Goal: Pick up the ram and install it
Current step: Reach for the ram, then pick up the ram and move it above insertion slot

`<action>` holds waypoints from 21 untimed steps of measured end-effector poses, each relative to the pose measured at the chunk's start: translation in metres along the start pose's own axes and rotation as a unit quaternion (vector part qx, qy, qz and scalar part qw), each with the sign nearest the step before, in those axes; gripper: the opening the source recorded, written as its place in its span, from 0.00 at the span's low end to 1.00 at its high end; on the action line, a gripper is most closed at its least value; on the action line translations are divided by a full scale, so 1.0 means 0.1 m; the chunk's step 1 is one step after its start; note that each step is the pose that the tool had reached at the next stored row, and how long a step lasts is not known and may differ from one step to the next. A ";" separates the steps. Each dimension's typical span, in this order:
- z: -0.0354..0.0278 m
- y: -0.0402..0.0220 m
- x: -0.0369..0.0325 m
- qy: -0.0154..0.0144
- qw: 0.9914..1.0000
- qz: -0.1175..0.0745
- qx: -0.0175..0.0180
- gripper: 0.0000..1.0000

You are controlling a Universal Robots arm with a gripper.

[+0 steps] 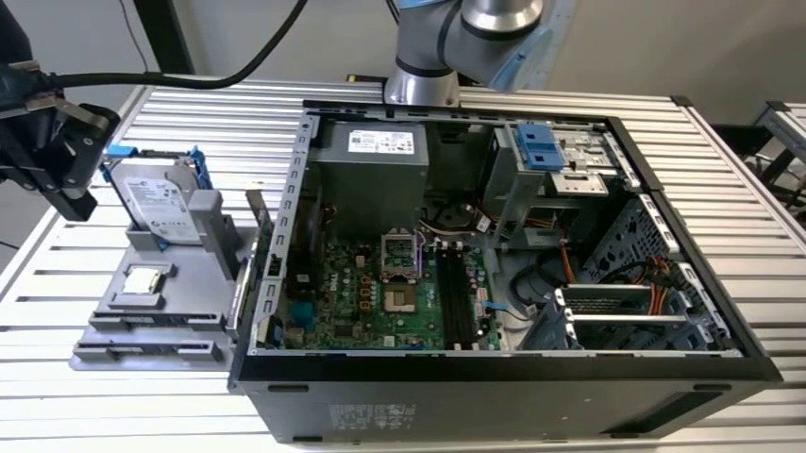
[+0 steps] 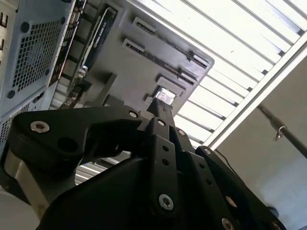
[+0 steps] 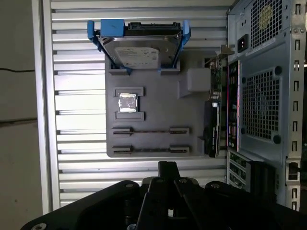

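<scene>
**First wrist view: closed gripper clear of the tray, ram in its holder**

First wrist view looks down past the gripper [image 3: 166,166], whose fingers meet tip to tip with nothing between them. It hangs apart from a gray tray [image 3: 158,103] on the slatted table [image 1: 189,104].

Writing is sparse. The hard drive [image 3: 139,48] carries a white printed label on its silver lid, and the power supply [image 1: 372,165] inside the computer case [image 1: 504,387] has a white sticker.

The tray holds the hard drive in its blue-tabbed frame and a small square processor chip [image 3: 127,103] in its recess. It also has two pairs of slotted holders. A thin dark strip spanning the pair beside the chip appears to be the ram [image 3: 151,130], seen edge-on. A similar strip [image 3: 151,150] spans the other pair, which lies nearest the fingertips without touching them. An expansion card [image 3: 211,134] stands on edge at the tray's side, just beside the case.

In the exterior view the case lies open, its motherboard [image 1: 365,293] exposed.
</scene>
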State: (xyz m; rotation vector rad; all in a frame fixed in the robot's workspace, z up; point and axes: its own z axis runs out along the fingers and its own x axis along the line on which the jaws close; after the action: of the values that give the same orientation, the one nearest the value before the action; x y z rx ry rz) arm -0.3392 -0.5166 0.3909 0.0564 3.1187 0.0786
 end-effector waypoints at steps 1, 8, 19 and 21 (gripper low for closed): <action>0.001 -0.001 0.000 0.000 1.000 0.000 0.000 0.00; 0.000 -0.008 0.000 0.000 1.000 0.000 0.000 0.00; 0.000 -0.008 0.001 0.001 1.000 -0.030 -0.001 0.00; 0.000 -0.008 0.001 0.002 0.999 -0.047 -0.001 0.00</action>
State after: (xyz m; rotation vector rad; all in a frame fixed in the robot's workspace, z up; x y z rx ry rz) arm -0.3393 -0.5175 0.3909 -0.0919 3.1200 0.0803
